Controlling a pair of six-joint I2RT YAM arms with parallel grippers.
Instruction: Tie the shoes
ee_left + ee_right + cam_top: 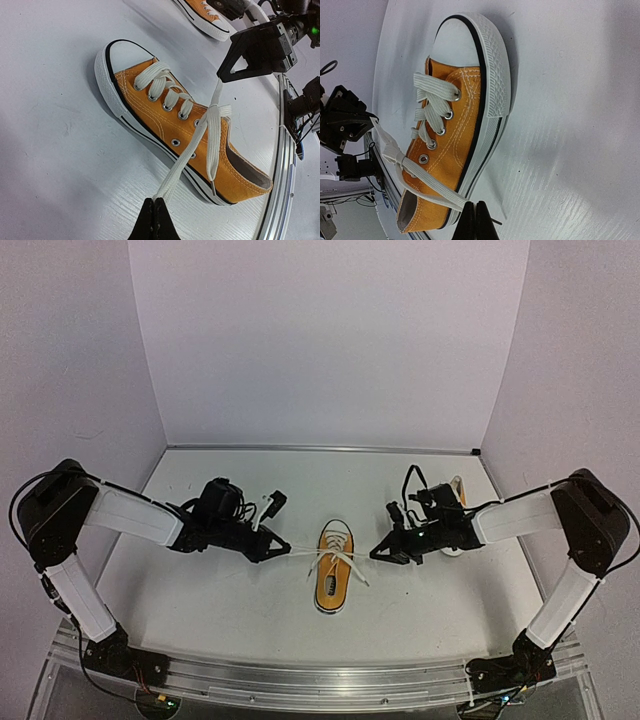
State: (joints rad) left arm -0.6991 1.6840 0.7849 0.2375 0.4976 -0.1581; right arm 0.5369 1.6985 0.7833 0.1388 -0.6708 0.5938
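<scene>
One orange-yellow shoe (pixel 333 578) with a white toe cap stands in the middle of the table, toe pointing away. Its white laces are tied in a bow over the tongue. My left gripper (pixel 272 546) is left of the shoe, shut on one lace loop (pixel 176 172), which runs taut to the knot. My right gripper (pixel 379 554) is right of the shoe, shut on the other lace loop (pixel 427 186). The shoe fills the left wrist view (pixel 165 125) and the right wrist view (pixel 457 125). The second shoe (pixel 456 512) lies behind my right arm, mostly hidden.
White walls close the table on the left, back and right. A metal rail (pixel 300 680) runs along the near edge by the arm bases. The second shoe's toe shows at the top of the left wrist view (pixel 206 14).
</scene>
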